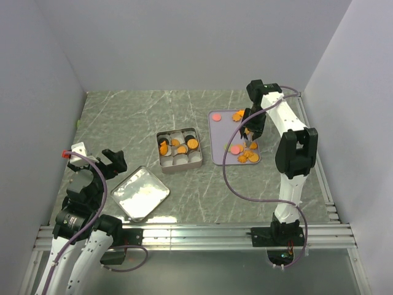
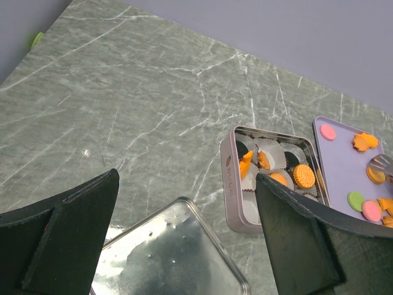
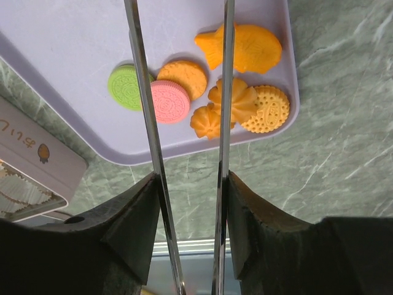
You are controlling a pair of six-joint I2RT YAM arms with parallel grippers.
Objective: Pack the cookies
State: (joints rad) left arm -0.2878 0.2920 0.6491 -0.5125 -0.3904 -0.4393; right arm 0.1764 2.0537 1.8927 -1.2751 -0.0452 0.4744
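Note:
The cookies lie on a lavender tray (image 1: 218, 132): a green round (image 3: 126, 87), a pink round (image 3: 169, 101), an orange round (image 3: 184, 74) and several orange shapes (image 3: 245, 46). More cookies (image 1: 192, 145) sit in paper cups in the silver tin (image 1: 178, 163). My right gripper (image 3: 191, 184) is shut on metal tongs (image 3: 145, 92), whose blades stand apart over the tray's cookies; their tips are out of the right wrist view. My left gripper (image 2: 187, 178) is open and empty above the tin's lid (image 2: 166, 258).
The tin lid (image 1: 140, 193) lies flat at the front left, near the left arm. The tin (image 2: 230, 184) stands between the lid and the tray (image 2: 344, 166). White walls enclose the table on three sides.

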